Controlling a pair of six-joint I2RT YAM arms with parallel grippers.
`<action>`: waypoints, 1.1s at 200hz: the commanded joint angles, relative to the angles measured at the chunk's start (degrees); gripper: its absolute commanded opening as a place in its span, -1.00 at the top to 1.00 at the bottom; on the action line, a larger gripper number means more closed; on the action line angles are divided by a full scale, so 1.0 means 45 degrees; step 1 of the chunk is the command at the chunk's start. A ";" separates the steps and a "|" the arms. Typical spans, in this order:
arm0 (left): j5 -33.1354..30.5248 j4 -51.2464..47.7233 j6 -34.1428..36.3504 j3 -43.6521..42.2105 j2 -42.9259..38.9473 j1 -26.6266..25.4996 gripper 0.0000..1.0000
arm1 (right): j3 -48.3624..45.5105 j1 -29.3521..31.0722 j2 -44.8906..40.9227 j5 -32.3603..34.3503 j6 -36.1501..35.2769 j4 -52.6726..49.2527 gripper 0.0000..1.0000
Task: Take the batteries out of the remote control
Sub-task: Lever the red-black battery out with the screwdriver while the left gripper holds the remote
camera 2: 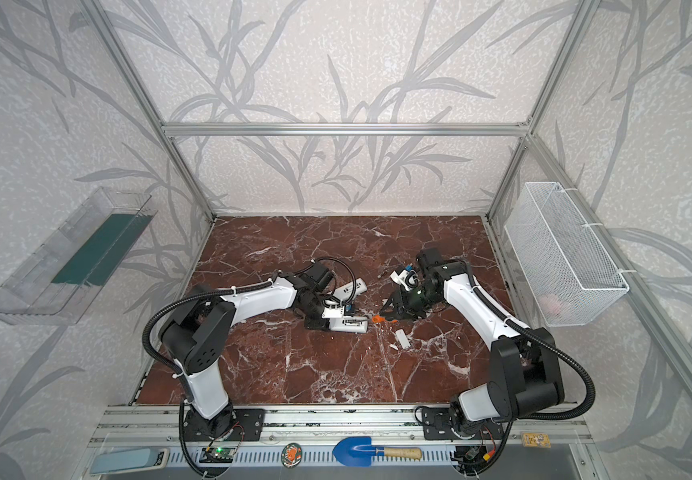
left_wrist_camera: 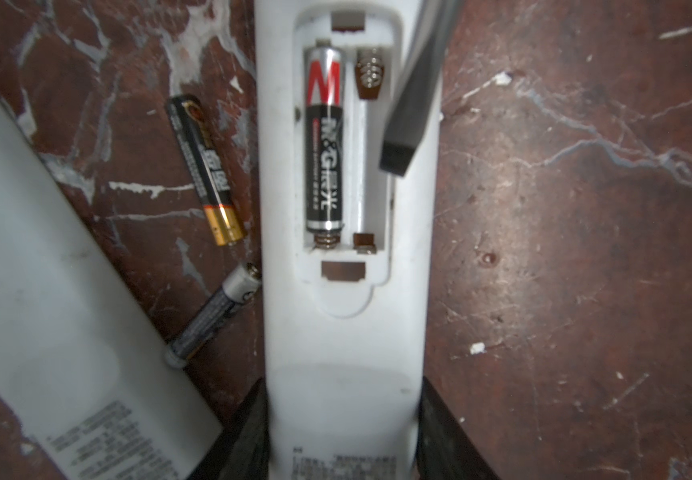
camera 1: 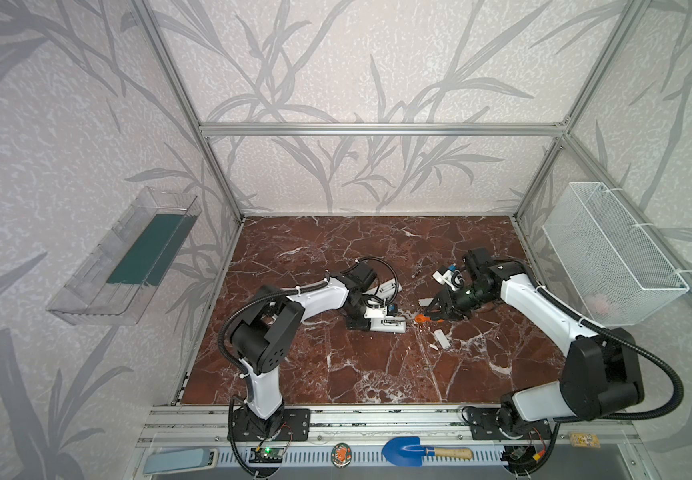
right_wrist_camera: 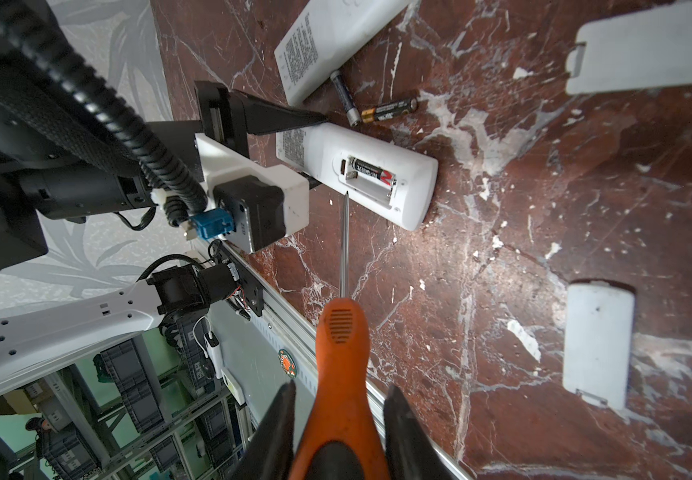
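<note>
**Battery Removal: One Cell Seated, Two Cells Out**

The left fingers [left_wrist_camera: 244,436] are closed on the printed-label end of the white remote control [left_wrist_camera: 344,332], one finger on each long side. They hold it back-up on the red-brown marble surface [left_wrist_camera: 585,249]. In both top views the remote control lies near the centre of the surface, gripped at its 9 o'clock end.

The battery compartment is uncovered. One battery [left_wrist_camera: 323,141], black and silver with a red mark, sits in one bay against its spring. The adjacent bay [left_wrist_camera: 367,166] is empty.

Two loose batteries [left_wrist_camera: 207,170] lie on the surface between the remote control and a second remote [left_wrist_camera: 45,311]. In a top view the second remote lies at 12 o'clock of the gripped unit.

The right fingers [right_wrist_camera: 278,432] grip the orange handle of a screwdriver [right_wrist_camera: 342,353], whose shaft points toward 9 o'clock. Its flat tip sits at the compartment rim beside the empty bay; contact cannot be determined.

Two white battery covers [right_wrist_camera: 598,345] lie on the surface, one at 4 o'clock of the remote control.
</note>
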 commanded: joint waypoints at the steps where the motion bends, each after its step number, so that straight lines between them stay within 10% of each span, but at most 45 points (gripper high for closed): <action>1: 0.0097 0.0307 -0.0162 -0.0283 0.0139 -0.0104 0.74 | -0.0247 -0.0093 0.0251 0.0191 0.0041 0.0050 1.00; 86: 0.0203 0.0208 -0.0534 -0.0159 0.0135 -0.0063 0.76 | -0.1490 -0.0260 0.0726 0.0628 0.0708 0.1907 1.00; 220: 0.4329 -0.5742 -0.2618 0.3237 0.1368 0.0735 0.98 | -0.3882 -0.0242 -0.2177 0.1950 0.0853 0.4306 1.00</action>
